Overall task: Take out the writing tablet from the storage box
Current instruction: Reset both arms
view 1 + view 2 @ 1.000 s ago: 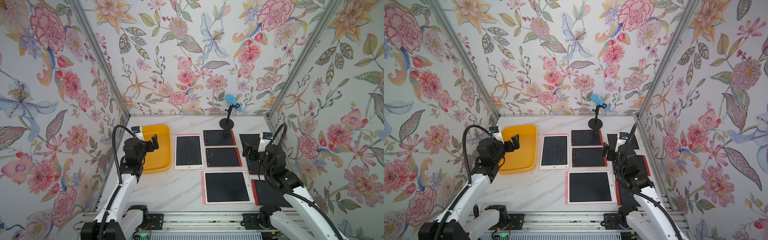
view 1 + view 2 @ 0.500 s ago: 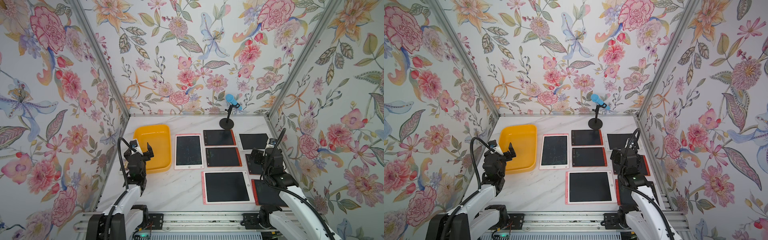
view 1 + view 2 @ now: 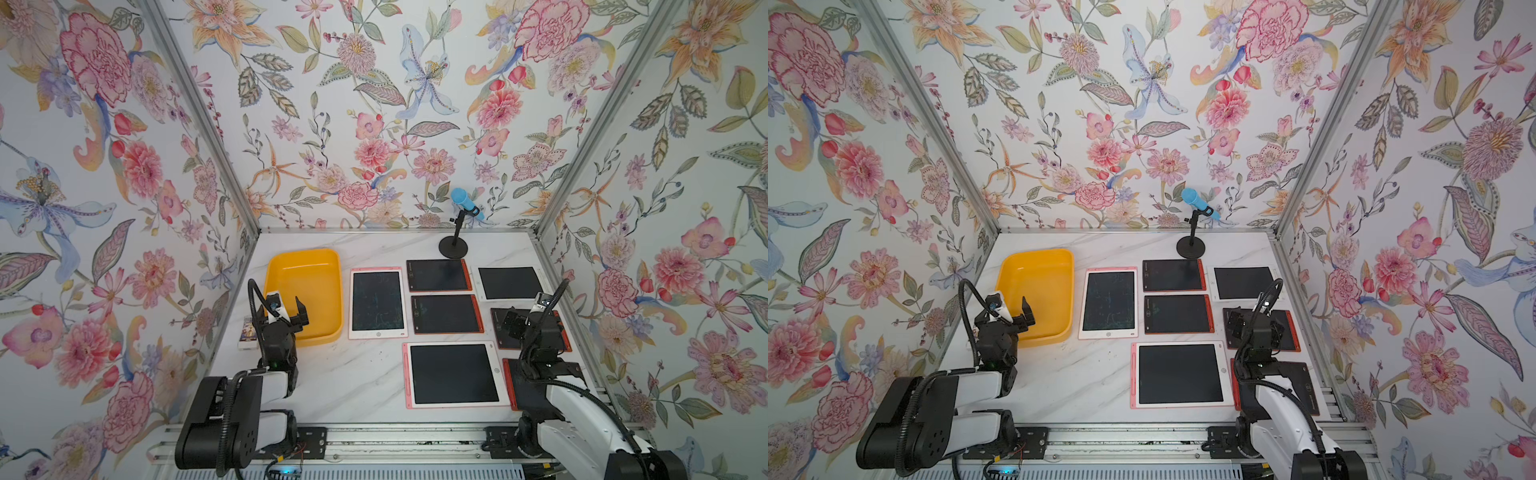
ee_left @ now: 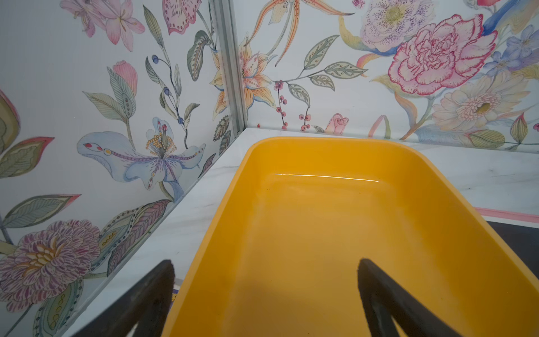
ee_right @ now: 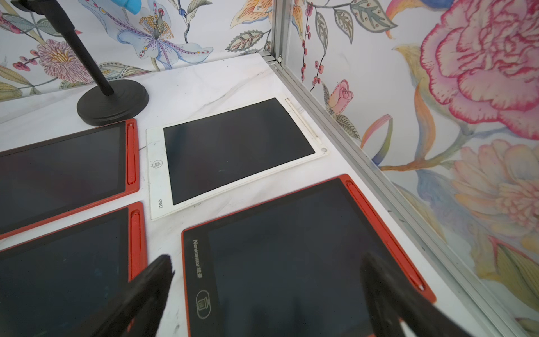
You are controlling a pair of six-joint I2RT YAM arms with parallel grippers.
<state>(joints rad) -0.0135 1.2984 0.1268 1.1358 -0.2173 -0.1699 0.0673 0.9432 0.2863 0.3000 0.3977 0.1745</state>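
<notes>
While I watch both top views, the storage box (image 3: 309, 276) sits left of centre on the table (image 3: 353, 382), only its bare yellow floor showing, with a pink-framed tablet (image 3: 377, 303) lying flat just to its right. The left gripper (image 3: 279, 313) hangs over the box's lower-left corner, jaws spread wide and holding nothing. At the right of the frame, the right gripper (image 5: 267, 262) is equally wide and unladen above a red-framed tablet (image 5: 291, 227).

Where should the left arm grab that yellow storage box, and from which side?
Probably the near short wall of the storage box: thin, upright, nothing inside, close to the open left gripper. Come from above, one finger inside, one outside.
</notes>
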